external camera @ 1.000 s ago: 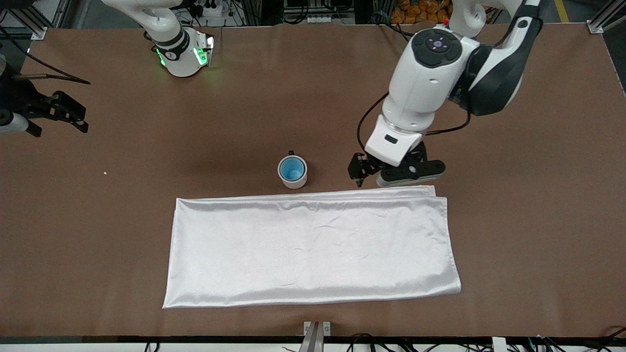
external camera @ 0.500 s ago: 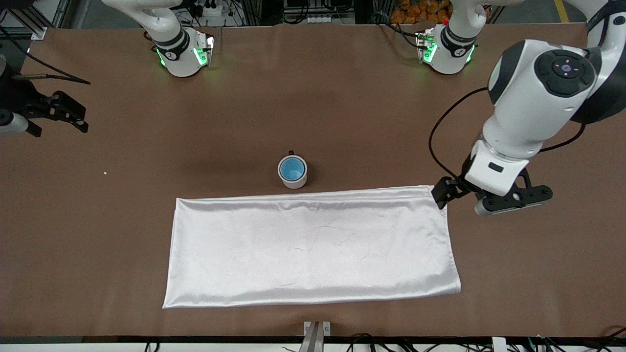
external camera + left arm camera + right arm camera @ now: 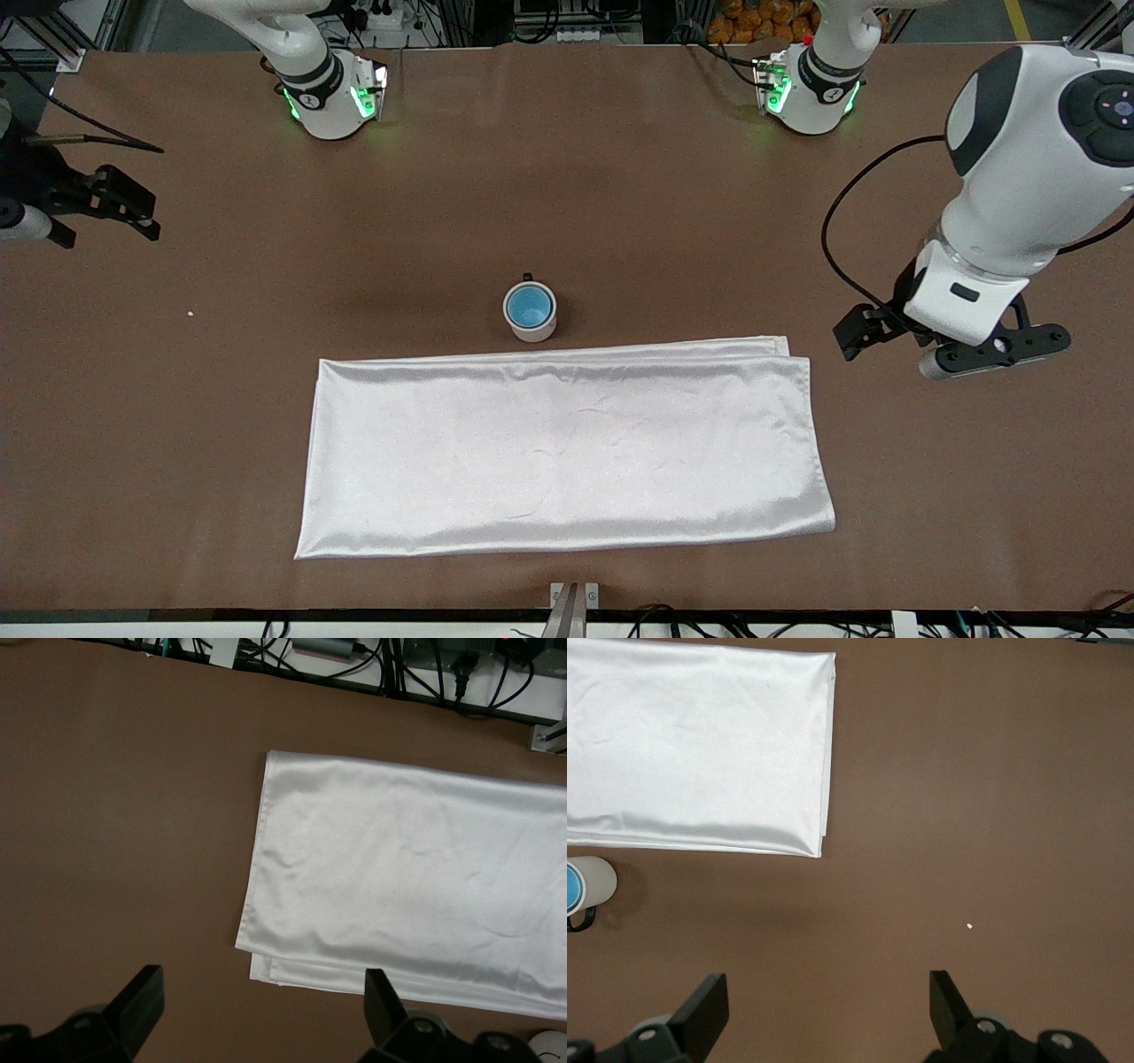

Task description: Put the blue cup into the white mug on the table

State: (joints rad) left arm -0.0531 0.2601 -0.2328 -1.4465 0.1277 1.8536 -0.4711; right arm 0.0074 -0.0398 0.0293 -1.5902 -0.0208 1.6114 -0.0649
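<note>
The blue cup [image 3: 530, 307] sits inside the white mug [image 3: 532, 330], which stands on the brown table [image 3: 620, 195] just beside the white cloth's farther edge. The mug's dark handle points toward the robot bases. My left gripper [image 3: 886, 341] is open and empty, hanging over bare table off the cloth's corner at the left arm's end; its wrist view shows it [image 3: 261, 1005] with a sliver of the mug [image 3: 549, 1043]. My right gripper [image 3: 102, 221] is open and empty, waiting over the right arm's end of the table [image 3: 826, 1001], with the mug [image 3: 594, 881] and the cup [image 3: 571, 888] in view.
A shiny white folded cloth [image 3: 567, 447] lies across the middle of the table, nearer the front camera than the mug. A tiny white speck [image 3: 190, 313] lies on the table toward the right arm's end. The arm bases [image 3: 332, 93] stand along the farther edge.
My left gripper has moved away from the mug, over the cloth's corner and out toward the left arm's end of the table. The cup, mug and right arm have not moved.
</note>
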